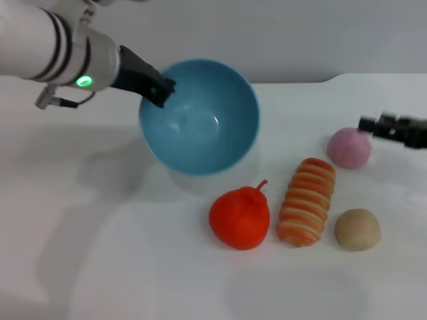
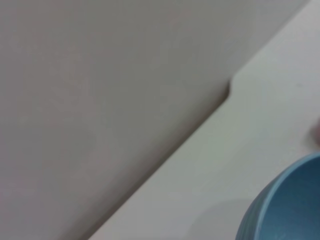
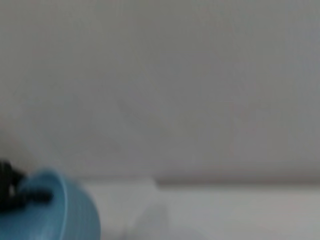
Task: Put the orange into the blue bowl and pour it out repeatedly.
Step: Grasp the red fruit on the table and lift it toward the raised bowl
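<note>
Red-orange orange [image 1: 239,219], light-blue bowl [image 1: 200,120]

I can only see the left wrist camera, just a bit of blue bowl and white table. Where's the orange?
Observer: The orange lies on the table, outside the blue bowl, nearer the robot.
Operator: Is the bowl sitting flat?
Observer: No. The left gripper grips its rim and holds it tipped, empty.
Operator: And the other arm?
Observer: The right gripper is far right, beside a pink ball.
</note>
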